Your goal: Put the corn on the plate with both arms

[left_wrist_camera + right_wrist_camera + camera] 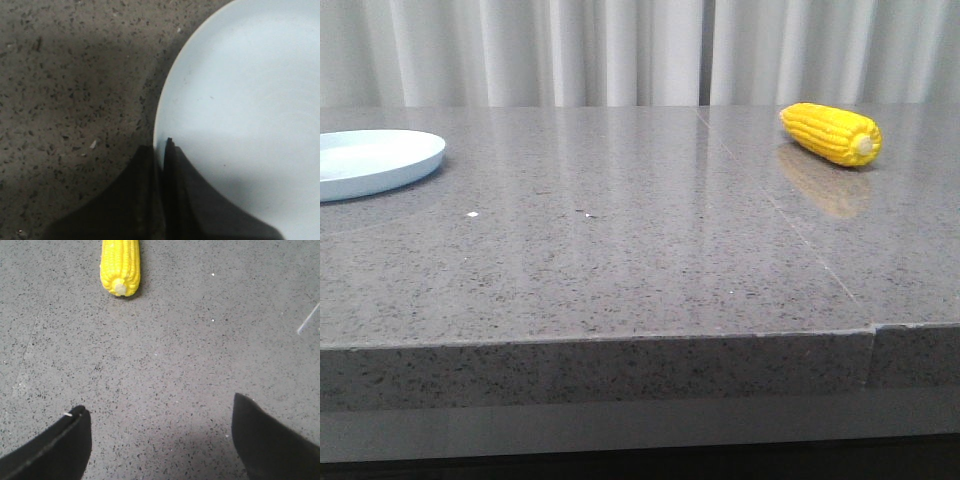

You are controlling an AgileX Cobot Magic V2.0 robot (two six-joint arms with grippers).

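Observation:
The yellow corn (pixel 830 133) lies on the grey stone table at the far right, its pale stub end facing the front. The pale blue plate (pixel 380 160) sits at the far left, cut off by the frame edge. Neither gripper shows in the front view. In the left wrist view my left gripper (pixel 160 145) is shut on the rim of the plate (pixel 240 90), one finger on the table side and one over the plate. In the right wrist view my right gripper (pixel 160 407) is open and empty above bare table, with the corn (pixel 120 265) well ahead of the fingers and off toward one side.
The table's front edge (pixel 620 340) runs across the front view, with a seam near the right. A few small white specks (pixel 472 214) lie on the table between plate and corn. Curtains hang behind the table.

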